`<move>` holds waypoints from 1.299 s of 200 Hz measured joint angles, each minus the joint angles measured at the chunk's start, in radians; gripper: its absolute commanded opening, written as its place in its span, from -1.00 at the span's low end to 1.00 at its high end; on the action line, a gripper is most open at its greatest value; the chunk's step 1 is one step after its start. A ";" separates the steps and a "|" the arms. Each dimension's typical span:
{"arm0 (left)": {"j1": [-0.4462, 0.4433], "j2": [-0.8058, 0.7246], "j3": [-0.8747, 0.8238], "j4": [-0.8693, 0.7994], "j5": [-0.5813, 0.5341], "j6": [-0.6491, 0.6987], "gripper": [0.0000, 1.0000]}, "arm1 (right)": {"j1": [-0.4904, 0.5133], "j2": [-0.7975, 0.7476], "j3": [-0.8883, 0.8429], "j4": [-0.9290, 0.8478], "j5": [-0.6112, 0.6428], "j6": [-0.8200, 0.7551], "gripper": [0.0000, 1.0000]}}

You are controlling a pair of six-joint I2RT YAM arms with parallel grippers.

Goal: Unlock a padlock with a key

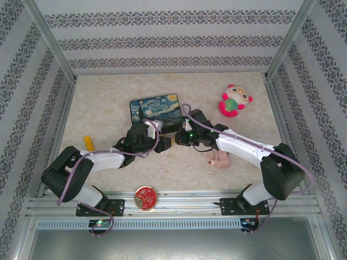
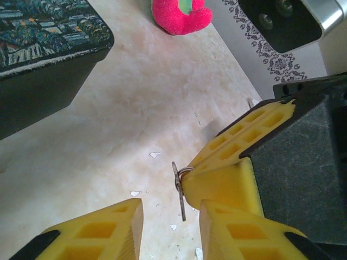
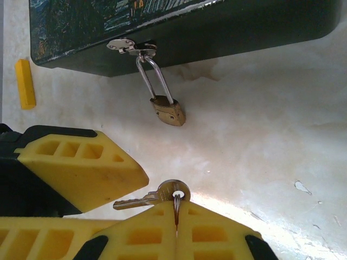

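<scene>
The padlock (image 3: 168, 111) hangs from the hasp of the painted box (image 3: 244, 21), upper centre of my right wrist view. Bottom centre, the key (image 3: 154, 197) is pinched by its ring in my closed right gripper (image 3: 176, 207). My left gripper (image 2: 171, 216) has its fingers apart, flanking the key.

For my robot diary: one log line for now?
right tool shut on key | left tool open around key | padlock hanging from box
</scene>
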 measured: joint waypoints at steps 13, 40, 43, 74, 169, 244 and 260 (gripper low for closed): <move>0.000 0.002 0.000 0.005 0.000 -0.005 -0.53 | 0.000 0.000 -0.001 0.004 -0.003 0.006 -1.00; 0.000 0.005 0.000 0.011 -0.005 -0.012 -0.79 | 0.000 0.000 -0.005 0.011 -0.014 0.014 -1.00; -0.001 0.005 0.000 0.014 -0.006 -0.010 -0.82 | 0.000 0.000 -0.005 0.011 -0.015 0.014 -1.00; -0.005 0.003 0.000 0.021 -0.010 -0.010 -1.00 | 0.000 -0.002 -0.007 0.011 -0.015 0.016 -1.00; -0.008 -0.319 0.037 -0.267 -0.086 0.200 -1.00 | -0.046 -0.163 -0.037 -0.088 0.148 -0.031 -0.35; -0.008 -0.389 0.043 -0.406 0.106 0.303 -1.00 | -0.045 -0.450 -0.183 0.047 0.090 -0.152 0.01; -0.008 -0.389 0.043 -0.405 0.155 0.317 -1.00 | -0.046 -0.526 -0.221 0.122 0.010 -0.171 -0.01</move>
